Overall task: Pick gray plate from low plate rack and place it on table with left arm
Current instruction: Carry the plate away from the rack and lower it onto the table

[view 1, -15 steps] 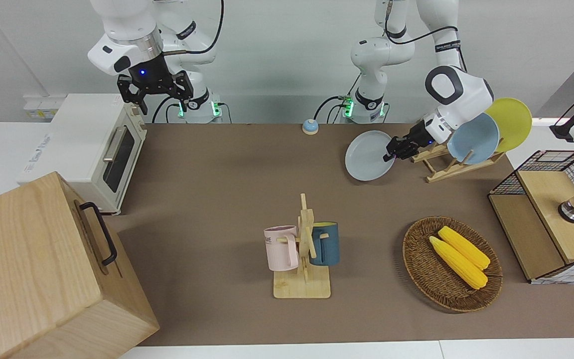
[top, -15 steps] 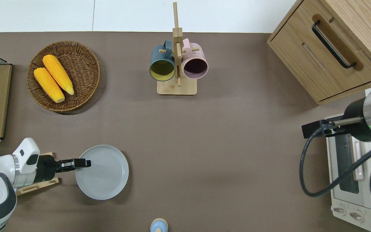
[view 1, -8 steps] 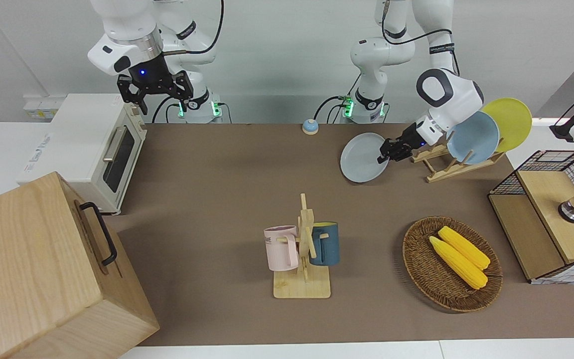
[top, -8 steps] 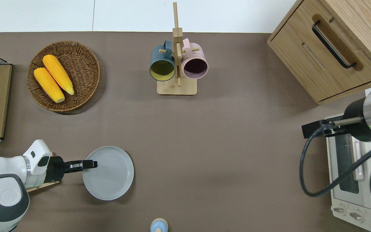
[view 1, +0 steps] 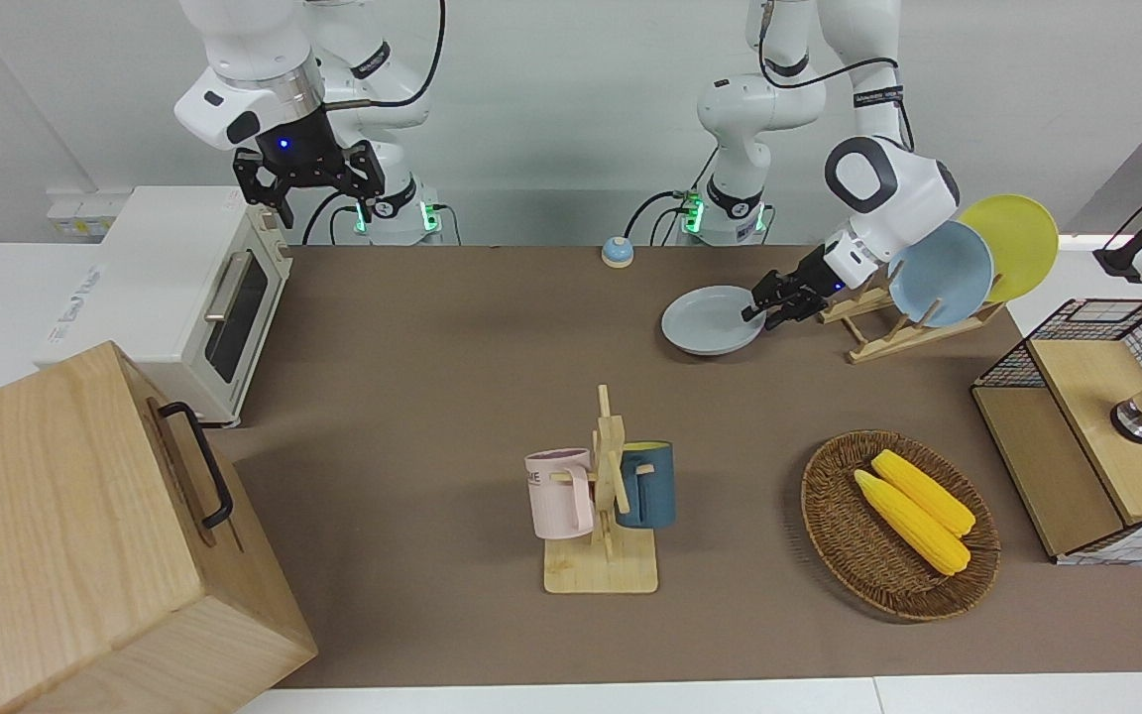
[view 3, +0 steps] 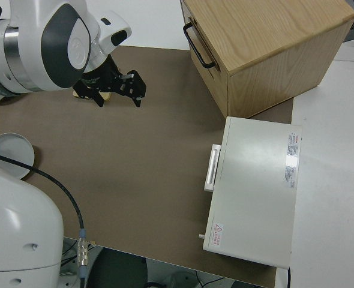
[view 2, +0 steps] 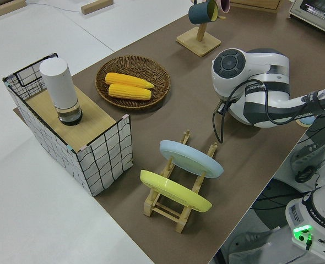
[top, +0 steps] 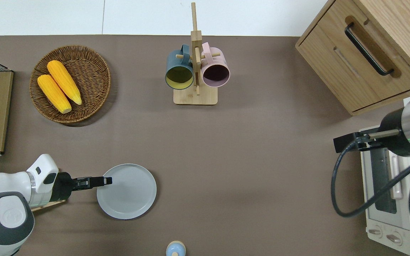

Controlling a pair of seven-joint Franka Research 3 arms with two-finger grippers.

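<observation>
Gray plate (top: 128, 192), round, shallow and pale blue-gray, lying nearly flat on the matte brown table (top: 244, 170), just beside the low light-wood plate rack (view 1: 903, 332) on the side toward the right arm's end. Being released at the rim nearest that rack by the black two-finger left gripper (top: 106, 181). Leaning in the rack: a sky-blue plate (view 1: 941, 274) and a yellow plate (view 1: 1012, 243). Right arm parked, its gripper (view 3: 118, 91) spread.

Readable text: "FRANKA EMIKA" on the robot base (view 2: 320, 219) in the left side view. The pink mug (view 1: 561, 493) bears the letters "ME"; the white oven's (view 3: 258, 189) labels are illegible.
</observation>
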